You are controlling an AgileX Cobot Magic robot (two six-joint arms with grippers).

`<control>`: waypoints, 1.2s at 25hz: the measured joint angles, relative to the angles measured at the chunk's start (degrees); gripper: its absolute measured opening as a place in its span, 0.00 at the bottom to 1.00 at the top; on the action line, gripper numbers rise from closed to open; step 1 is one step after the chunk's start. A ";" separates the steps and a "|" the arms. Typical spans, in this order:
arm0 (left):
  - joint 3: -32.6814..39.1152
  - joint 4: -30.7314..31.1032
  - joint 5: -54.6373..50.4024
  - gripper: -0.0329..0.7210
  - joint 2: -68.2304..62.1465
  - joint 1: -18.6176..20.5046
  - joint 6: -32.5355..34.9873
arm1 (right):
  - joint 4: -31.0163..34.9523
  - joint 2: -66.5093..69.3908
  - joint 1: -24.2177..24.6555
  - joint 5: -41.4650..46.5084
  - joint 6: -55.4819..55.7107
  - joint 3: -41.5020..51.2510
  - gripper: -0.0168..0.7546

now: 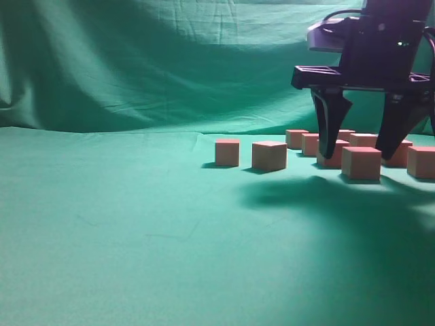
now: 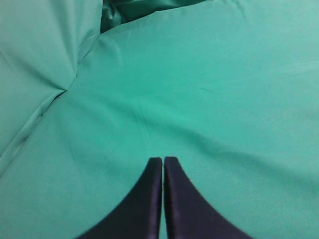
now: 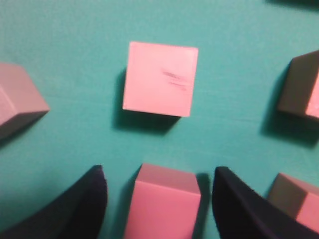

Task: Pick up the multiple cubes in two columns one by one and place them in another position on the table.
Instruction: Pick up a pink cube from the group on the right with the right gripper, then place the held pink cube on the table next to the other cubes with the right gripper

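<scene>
Right gripper [image 3: 158, 199] is hanging wide open | pink cube [image 3: 163, 204] is sitting between its jaws, untouched | left gripper [image 2: 163, 164] is pressing closed, empty, over green cloth [image 2: 209, 89]

- Several pink cubes [image 1: 361, 163] rest flat on green cloth, clustered at the right in rough rows, each apart from its neighbours.
- Two more cubes [image 1: 269, 155] sit side by side, left of the cluster.
</scene>
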State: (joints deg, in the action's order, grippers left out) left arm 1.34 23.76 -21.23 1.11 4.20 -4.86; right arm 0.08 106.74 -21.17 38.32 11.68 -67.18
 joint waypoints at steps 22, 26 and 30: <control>0.00 0.00 0.00 0.04 0.00 0.00 0.00 | 1.61 -0.90 -8.91 19.72 -6.68 -27.27 0.35; 0.00 0.00 0.00 0.04 0.00 0.00 0.00 | 1.70 4.07 -14.06 24.04 -6.55 -37.29 0.35; 0.00 0.00 0.00 0.04 0.00 0.00 0.00 | 1.84 11.88 -16.70 26.52 -3.96 -44.66 0.35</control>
State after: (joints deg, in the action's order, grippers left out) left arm 1.34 23.76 -21.23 1.11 4.20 -4.86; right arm 1.92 118.62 -37.87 64.84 7.72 -111.83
